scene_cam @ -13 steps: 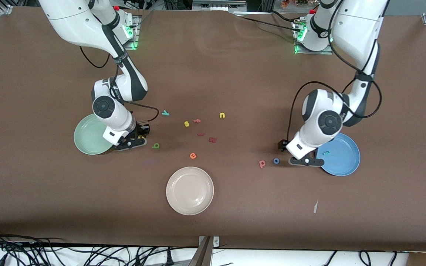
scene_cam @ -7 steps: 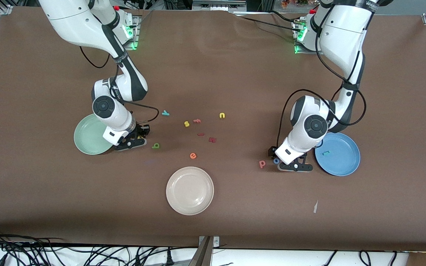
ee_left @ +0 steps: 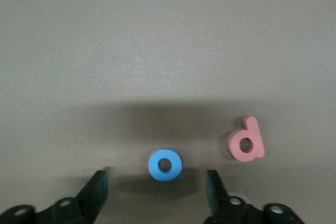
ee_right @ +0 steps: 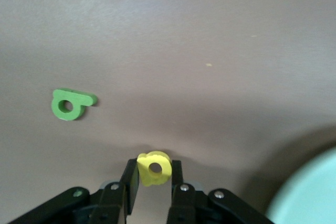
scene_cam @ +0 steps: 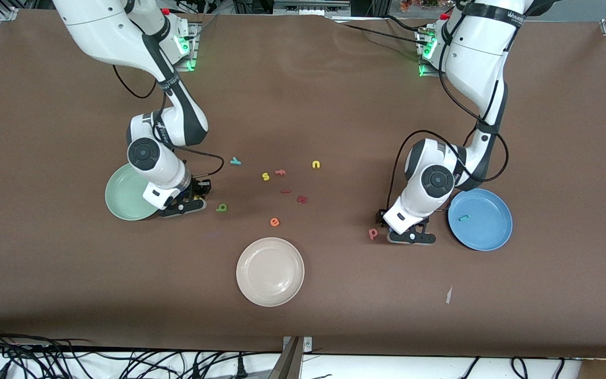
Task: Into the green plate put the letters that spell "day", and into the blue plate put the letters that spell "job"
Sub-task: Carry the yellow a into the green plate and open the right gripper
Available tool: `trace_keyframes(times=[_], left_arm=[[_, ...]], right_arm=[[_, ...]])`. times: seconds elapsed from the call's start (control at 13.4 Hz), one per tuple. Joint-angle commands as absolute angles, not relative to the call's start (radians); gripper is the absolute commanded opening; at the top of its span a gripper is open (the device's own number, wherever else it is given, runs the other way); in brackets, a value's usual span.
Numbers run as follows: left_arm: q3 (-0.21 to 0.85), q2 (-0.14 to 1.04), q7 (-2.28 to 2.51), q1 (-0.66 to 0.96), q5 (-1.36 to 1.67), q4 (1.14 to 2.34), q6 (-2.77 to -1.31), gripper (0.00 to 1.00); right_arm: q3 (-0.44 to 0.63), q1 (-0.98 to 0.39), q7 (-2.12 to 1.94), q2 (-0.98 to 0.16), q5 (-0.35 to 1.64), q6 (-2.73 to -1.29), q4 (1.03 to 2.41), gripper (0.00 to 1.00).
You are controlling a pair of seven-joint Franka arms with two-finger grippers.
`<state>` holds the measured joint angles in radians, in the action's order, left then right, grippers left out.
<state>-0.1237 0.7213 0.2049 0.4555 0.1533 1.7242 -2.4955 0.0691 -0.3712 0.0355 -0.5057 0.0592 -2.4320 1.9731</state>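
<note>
My right gripper [ee_right: 154, 167] is shut on the yellow round-bowled letter [ee_right: 155, 169], low over the table beside the green plate [scene_cam: 127, 196]. The dark green letter [scene_cam: 221, 208] lies just off that gripper, toward the table's middle. The teal y [scene_cam: 235, 161] lies farther from the front camera. My left gripper [ee_left: 157, 174] is open, with a finger on each side of the blue ring o [ee_left: 165, 164], which it does not touch. The pink letter [scene_cam: 373, 233] lies beside the o. The teal j [scene_cam: 463, 217] rests in the blue plate [scene_cam: 487, 234].
A cream-white plate [scene_cam: 270, 271] sits near the front edge. Loose letters lie mid-table: a yellow s [scene_cam: 265, 177], pink f [scene_cam: 280, 171], yellow n [scene_cam: 316, 165], dark red m [scene_cam: 302, 199] and orange e [scene_cam: 274, 222]. A white scrap [scene_cam: 448, 295] lies near the front.
My left arm has moved from the blue plate's rim to over the blue o. My right gripper has closed on the yellow letter and shifted slightly toward the green plate.
</note>
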Motion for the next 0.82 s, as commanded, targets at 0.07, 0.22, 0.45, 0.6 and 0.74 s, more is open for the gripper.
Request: trace_keyframes(times=[0.07,0.22,0.45,0.6,0.74], left_arm=[[-0.149,0.744,0.193,0.480,0.184,1.703,-2.505,0.60],[-0.156,0.744,0.195,0.485,0.184,1.703,-2.519,0.61],[-0.158,0.747,0.193,0.486,0.184,1.686,-2.525,0.61],[-0.163,0.747,0.189,0.486,0.184,1.683,-2.526,0.55],[-0.163,0.753,0.187,0.494,0.184,1.683,-2.526,0.55]], right_arm=[[0.155,-0.367,-0.035,-0.453,0.071,-2.252,1.911,0.24],[0.211,-0.367,-0.106,-0.451,0.071,-2.246,1.917,0.24],[0.261,-0.345,-0.156,-0.466,0.071,-2.249,1.921,0.24],[0.259,-0.304,-0.184,-0.485,0.072,-2.258,1.917,0.30],[0.256,-0.295,-0.187,-0.492,0.077,-2.260,1.916,1.00]])
